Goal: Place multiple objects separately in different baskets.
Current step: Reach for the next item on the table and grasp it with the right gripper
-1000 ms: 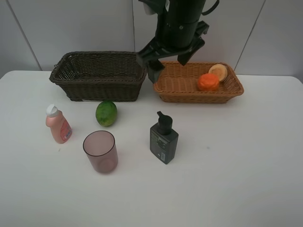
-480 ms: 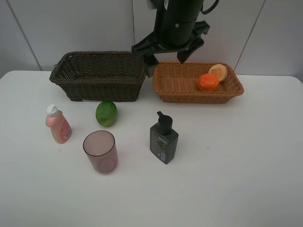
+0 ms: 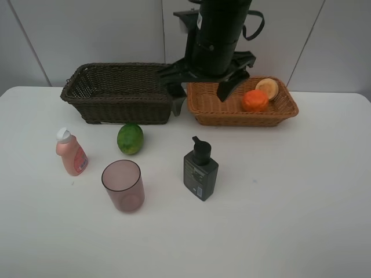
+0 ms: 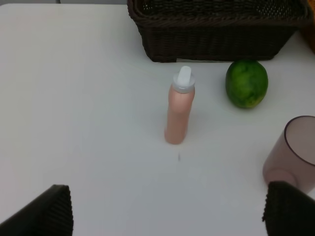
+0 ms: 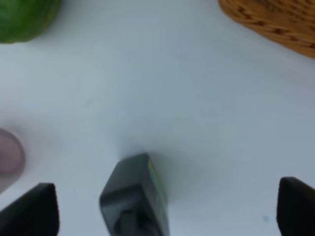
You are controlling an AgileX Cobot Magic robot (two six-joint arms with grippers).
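Note:
On the white table stand a pink bottle (image 3: 71, 153), a green fruit (image 3: 130, 138), a mauve cup (image 3: 123, 185) and a dark pump bottle (image 3: 200, 169). The orange (image 3: 255, 100) and a peach-like fruit (image 3: 267, 88) lie in the tan basket (image 3: 232, 119). To its left stands the dark basket (image 3: 127, 108). My right gripper (image 3: 201, 95) hangs open over the gap between the baskets, and its wrist view looks down on the pump bottle (image 5: 135, 196). My left gripper (image 4: 165, 216) is open and holds nothing. It faces the pink bottle (image 4: 178, 108), the green fruit (image 4: 246, 83) and the cup (image 4: 295, 152).
A grey panelled wall rises behind the baskets. The table's front half is bare white surface. In the right wrist view, the green fruit (image 5: 24, 17), the tan basket's corner (image 5: 275, 22) and the cup's edge (image 5: 7, 157) lie around the pump bottle.
The right gripper has swung round above the baskets' gap, dropped a little and spread its fingers wider. The objects on the table have not moved.

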